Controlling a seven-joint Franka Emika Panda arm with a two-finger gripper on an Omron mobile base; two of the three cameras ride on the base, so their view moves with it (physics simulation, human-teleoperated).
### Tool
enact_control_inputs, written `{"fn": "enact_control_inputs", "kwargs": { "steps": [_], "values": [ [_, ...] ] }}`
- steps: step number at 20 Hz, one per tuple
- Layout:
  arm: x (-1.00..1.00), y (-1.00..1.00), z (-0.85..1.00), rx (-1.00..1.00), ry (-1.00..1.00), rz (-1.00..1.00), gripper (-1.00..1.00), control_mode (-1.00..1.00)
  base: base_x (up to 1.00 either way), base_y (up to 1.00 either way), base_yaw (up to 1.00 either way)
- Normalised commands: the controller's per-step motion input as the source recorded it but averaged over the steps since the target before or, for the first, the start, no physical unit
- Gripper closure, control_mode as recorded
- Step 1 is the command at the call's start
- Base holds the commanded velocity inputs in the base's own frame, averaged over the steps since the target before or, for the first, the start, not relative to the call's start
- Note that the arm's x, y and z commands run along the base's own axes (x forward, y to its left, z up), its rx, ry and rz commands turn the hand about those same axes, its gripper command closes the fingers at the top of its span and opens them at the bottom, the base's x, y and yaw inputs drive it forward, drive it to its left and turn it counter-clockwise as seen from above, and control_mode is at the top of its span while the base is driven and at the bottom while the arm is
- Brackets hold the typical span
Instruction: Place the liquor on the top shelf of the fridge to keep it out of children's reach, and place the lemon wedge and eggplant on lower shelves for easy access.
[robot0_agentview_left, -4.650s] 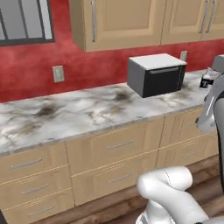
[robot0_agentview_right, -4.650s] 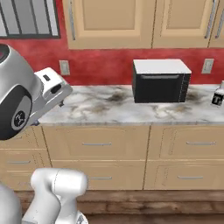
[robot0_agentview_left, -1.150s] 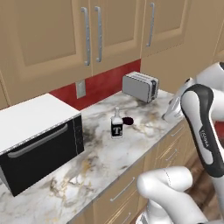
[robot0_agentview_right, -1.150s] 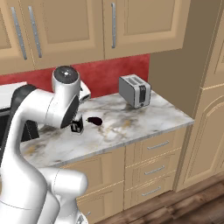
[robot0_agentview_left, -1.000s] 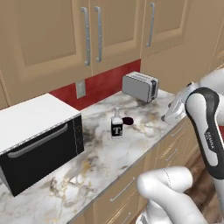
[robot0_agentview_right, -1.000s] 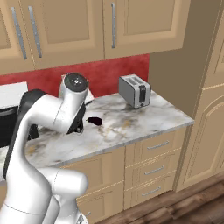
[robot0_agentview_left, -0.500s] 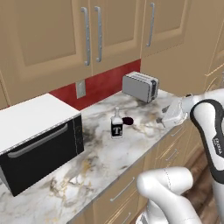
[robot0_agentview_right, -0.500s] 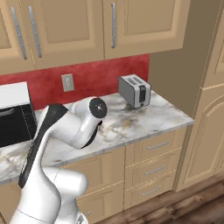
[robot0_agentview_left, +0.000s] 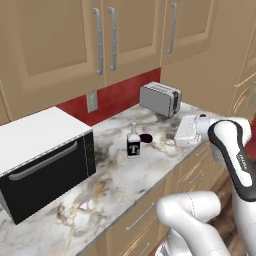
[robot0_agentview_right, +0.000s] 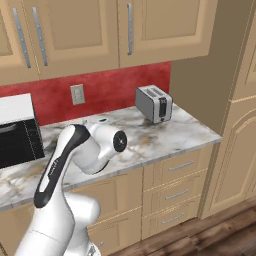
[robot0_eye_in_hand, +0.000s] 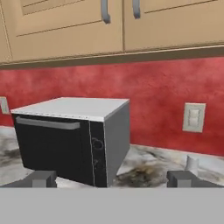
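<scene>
On the marble desk (robot0_agentview_left: 105, 185), middle of the left base view, the liquor (robot0_agentview_left: 133, 142) stands upright, black label with a white letter facing the camera, pale cap on top. Just beside it on the right, lying on the desk, a small dark purple-black oblong, the eggplant (robot0_agentview_left: 146, 138); touching or a hair apart, cannot tell. Left of the bottle, the microwave (robot0_agentview_left: 42, 162) with white top and black door, well apart from it. Far right of the desk, the silver toaster (robot0_agentview_left: 160, 99) by the red wall, also seen in the right base view (robot0_agentview_right: 154, 103). A wall outlet (robot0_agentview_left: 92, 101) sits on the red backsplash between microwave and toaster. Tan cabinets (robot0_agentview_left: 75, 45) with bar handles hang above.

Arm bent low over the right end of the desk, its white hand part near the desk edge, to the right of the eggplant and apart from it. In the hand view the claw (robot0_eye_in_hand: 112, 178) is wide open, fingertips (robot0_eye_in_hand: 43, 178) spread far apart, nothing between them; it faces the microwave (robot0_eye_in_hand: 74, 138) with an outlet (robot0_eye_in_hand: 194, 117) on the red wall to the right. A pale cap (robot0_eye_in_hand: 191, 162) shows just above the right fingertip.
</scene>
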Motion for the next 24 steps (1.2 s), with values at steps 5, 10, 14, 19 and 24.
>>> {"fn": "enact_control_inputs", "kwargs": {
  "steps": [5, 10, 14, 19, 24],
  "values": [
    [0.49, 0.15, -0.18, 0.13, -0.03, 0.14, -1.00, -1.00, 0.00, 0.00, 0.00],
    [0.60, 0.06, -0.22, 0.05, 0.00, 0.11, -1.00, -1.00, 0.00, 0.00, 0.00],
    [0.62, 0.00, -0.17, 0.04, 0.00, 0.07, -1.00, -1.00, 0.00, 0.00, 0.00],
    [0.52, 0.00, -0.09, 0.04, 0.00, 0.03, -1.00, -1.00, 0.00, 0.00, 0.00],
    [0.30, 0.00, -0.11, 0.00, 0.00, 0.05, -1.00, -1.00, 0.00, 0.00, 0.00]
  ]
}}
